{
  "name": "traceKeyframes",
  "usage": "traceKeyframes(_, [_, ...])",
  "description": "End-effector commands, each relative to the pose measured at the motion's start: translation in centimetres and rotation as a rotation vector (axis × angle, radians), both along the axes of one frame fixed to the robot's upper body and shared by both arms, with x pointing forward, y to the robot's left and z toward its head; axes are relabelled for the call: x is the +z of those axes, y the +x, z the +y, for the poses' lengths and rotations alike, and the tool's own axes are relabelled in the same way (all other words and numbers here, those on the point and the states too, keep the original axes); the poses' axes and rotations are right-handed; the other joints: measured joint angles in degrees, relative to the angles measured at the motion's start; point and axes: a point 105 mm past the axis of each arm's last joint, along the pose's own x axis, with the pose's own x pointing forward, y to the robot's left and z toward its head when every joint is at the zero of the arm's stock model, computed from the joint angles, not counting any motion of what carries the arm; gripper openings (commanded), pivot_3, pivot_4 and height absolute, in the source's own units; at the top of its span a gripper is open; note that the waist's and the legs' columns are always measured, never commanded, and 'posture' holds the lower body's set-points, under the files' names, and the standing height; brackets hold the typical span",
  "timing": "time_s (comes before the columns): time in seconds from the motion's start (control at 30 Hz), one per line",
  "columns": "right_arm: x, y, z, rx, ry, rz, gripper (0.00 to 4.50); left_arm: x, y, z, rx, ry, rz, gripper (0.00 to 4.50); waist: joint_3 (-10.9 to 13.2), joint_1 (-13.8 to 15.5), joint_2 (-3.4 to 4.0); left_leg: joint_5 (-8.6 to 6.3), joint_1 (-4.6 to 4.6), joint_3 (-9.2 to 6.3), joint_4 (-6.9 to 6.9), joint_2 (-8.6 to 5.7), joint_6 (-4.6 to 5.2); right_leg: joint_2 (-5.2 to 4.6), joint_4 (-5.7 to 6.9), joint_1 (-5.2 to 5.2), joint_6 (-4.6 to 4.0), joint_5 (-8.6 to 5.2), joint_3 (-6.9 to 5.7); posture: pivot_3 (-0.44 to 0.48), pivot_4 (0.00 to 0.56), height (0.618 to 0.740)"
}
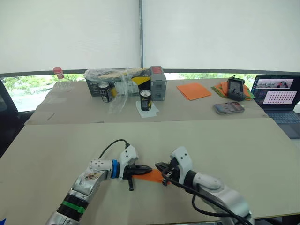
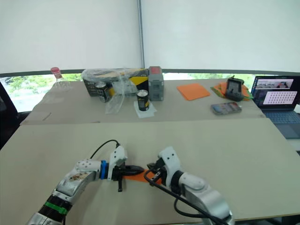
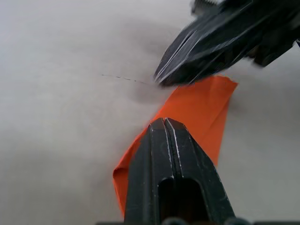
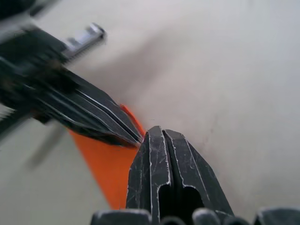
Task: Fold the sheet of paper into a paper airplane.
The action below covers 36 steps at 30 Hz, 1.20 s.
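Fingers of both arms meet over a small piece of folded orange paper near the front of the bench (image 1: 234,145). The left gripper (image 1: 145,168) has its two black fingers pressed together, tips pointing toward the robot's right and lying over the paper airplane (image 1: 153,176). The right gripper (image 1: 161,166) points the opposite way, its fingers also pressed together, with the tips just beside those of the left gripper. From the left wrist view the left fingers (image 3: 173,154) cover the middle of the paper while the right gripper's tips come down at the paper's far edge. From the right wrist view the closed right fingers (image 4: 164,168) sit at the paper's edge, and the left gripper's tips rest across it. Whether either gripper actually pinches the paper or only presses on it cannot be told.

The paper airplane is a narrow bright-orange wedge, lying flat on the pale bench surface between the two wrists, with a crease running along its length.

Well apart, at the far side, stand two dark cans (image 1: 146,100), a grey box (image 1: 158,83), a crumpled clear plastic wrap (image 1: 117,79) and a bottle with a red cap (image 1: 59,75). Farther to the right lie a stack of orange sheets (image 1: 193,91), a phone (image 1: 228,108) and an open laptop (image 1: 279,96).
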Motion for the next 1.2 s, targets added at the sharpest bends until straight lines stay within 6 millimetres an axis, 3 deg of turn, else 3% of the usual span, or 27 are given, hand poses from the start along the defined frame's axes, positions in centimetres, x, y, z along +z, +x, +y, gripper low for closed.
traceKeyframes(0.03, [-1.5, -0.6, -0.3, -0.028, -0.030, 0.058, 0.04, -2.0, -1.3, 0.5, -0.024, 0.063, 0.096, 0.00, 0.00, -0.07, 0.00, 0.00, 0.01, 0.00, 0.00, 0.00, 0.00, 0.00, 0.00, 0.02, 0.00, 0.00, 0.00, 0.000, 0.150, 0.739])
traceKeyframes(0.23, [-3.3, -1.5, -1.2, -0.057, -0.112, 0.111, 0.04, -1.9, -0.8, 1.0, -0.015, 0.086, 0.088, 0.00, 0.00, -0.14, 0.00, 0.00, 0.05, -0.01, -0.02, 0.01, 0.00, 0.00, 0.00, 0.05, 0.02, -0.01, -0.02, 0.000, 0.150, 0.739])
traceKeyframes(0.47, [-5.4, -2.7, -4.6, -0.175, -0.225, 0.142, 0.04, -2.1, -0.8, 0.8, -0.021, 0.087, 0.094, 0.00, -0.06, 0.11, -0.05, 0.00, 0.13, -0.08, -0.02, -0.09, 0.00, -0.09, -0.04, 0.24, 0.11, -0.07, -0.04, 0.000, 0.150, 0.739])
traceKeyframes(0.67, [-6.6, -3.6, -8.4, -0.353, -0.192, 0.206, 0.04, -2.2, -0.7, 0.4, -0.031, 0.082, 0.094, 0.00, -0.16, 0.61, -0.17, 0.00, 0.37, -0.14, -0.02, -0.58, 0.00, -0.84, -0.10, 0.44, 0.83, -0.49, -0.13, 0.000, 0.150, 0.739])
traceKeyframes(0.8, [-6.7, -4.1, -9.5, -0.395, -0.176, 0.221, 0.04, -2.3, -0.7, 0.3, -0.035, 0.081, 0.095, 0.00, -0.35, 1.27, -0.47, 0.00, 0.40, -0.14, -0.02, -0.82, 0.00, -1.12, -0.17, 0.51, 1.17, -0.54, -0.10, 0.000, 0.150, 0.739])
traceKeyframes(1.03, [-5.9, -4.6, -10.2, -0.411, -0.163, 0.209, 0.04, -2.4, -0.6, 0.1, -0.041, 0.079, 0.095, 0.00, -0.48, 1.59, -0.68, 0.00, 0.39, -0.17, -0.02, -1.06, 0.00, -1.44, -0.17, 0.54, 1.38, -0.65, -0.11, 0.000, 0.150, 0.739])
traceKeyframes(1.13, [-3.7, -3.6, -10.1, -0.399, -0.143, 0.096, 0.04, -2.4, -0.6, 0.0, -0.040, 0.075, 0.093, 0.00, -0.51, 1.60, -0.74, 0.00, 0.34, -0.19, -0.02, -1.21, 0.01, -1.58, -0.17, 0.52, 1.48, -0.70, -0.11, 0.000, 0.150, 0.739])
traceKeyframes(1.2, [-0.4, -2.3, -9.3, -0.343, -0.105, -0.063, 0.04, -2.4, -0.5, 0.0, -0.038, 0.073, 0.091, 0.00, -0.49, 1.57, -0.78, 0.01, 0.28, -0.19, -0.02, -1.31, 0.01, -1.66, -0.17, 0.49, 1.54, -0.68, -0.09, 0.000, 0.150, 0.739])
